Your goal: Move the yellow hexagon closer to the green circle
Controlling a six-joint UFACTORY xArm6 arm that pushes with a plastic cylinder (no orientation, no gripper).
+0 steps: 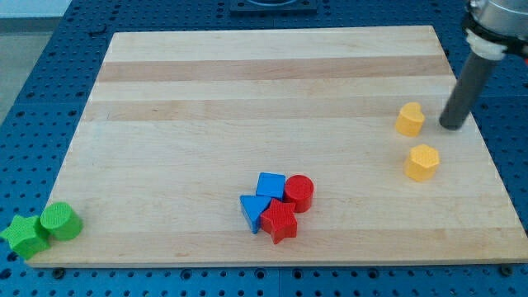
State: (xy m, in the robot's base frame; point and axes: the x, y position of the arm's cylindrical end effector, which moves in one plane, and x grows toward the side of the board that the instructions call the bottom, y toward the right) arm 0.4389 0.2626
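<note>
While upright, my tip [452, 126] neighbours yellow heart [409, 120].

My tip [451, 126] stands near the board's [247, 74] right edge, a yellow block [409, 120] (shape unclear) just to its left. Below-left sits the yellow hexagon [421, 162]. Far left toward the green circle [61, 221], open wood runs wide; only the cluster of blue cube [271, 186], blue triangle [253, 212], red circle [299, 193] and red star [280, 222] intrudes low down.

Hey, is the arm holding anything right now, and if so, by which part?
Nothing is held. My tip stands on the wooden board, just to the view's right of the yellow heart-shaped block and apart from it.
</note>
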